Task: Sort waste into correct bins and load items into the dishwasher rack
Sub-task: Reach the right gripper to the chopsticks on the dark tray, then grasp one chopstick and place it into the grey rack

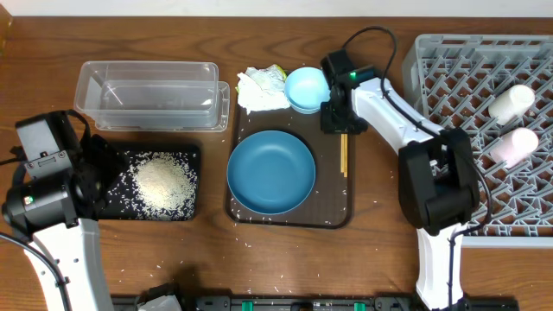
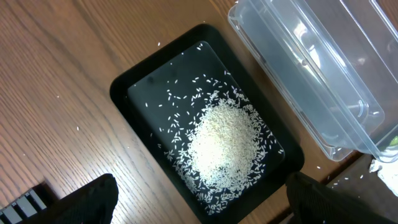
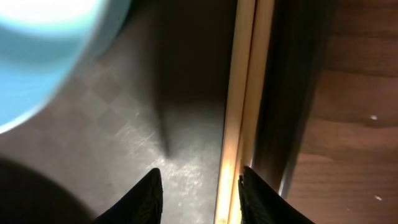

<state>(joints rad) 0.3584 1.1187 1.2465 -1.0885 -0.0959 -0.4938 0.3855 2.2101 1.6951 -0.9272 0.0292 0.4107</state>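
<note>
Hovering at left with left gripper [image 2: 205, 202] spread wide and empty over rice heap [image 2: 224, 146] lying in black tray [image 2: 127, 87], clear tub [image 2: 323, 68] sitting just beyond. Straddling chopsticks [image 3: 245, 93] with right gripper [image 3: 202, 199], jaws parted and clamping nothing, the pair passing between the fingers [image 3: 146, 196] nearer one than the other, light-blue bowl [image 1: 306, 89] just beside. Lying side by side along right strip of brown serving tray [image 1: 333, 207], beside dark-blue bowl [image 1: 270, 171], long axis running from far side of table toward near side, parallel to tray edge, tip end impossible to tell.
</note>
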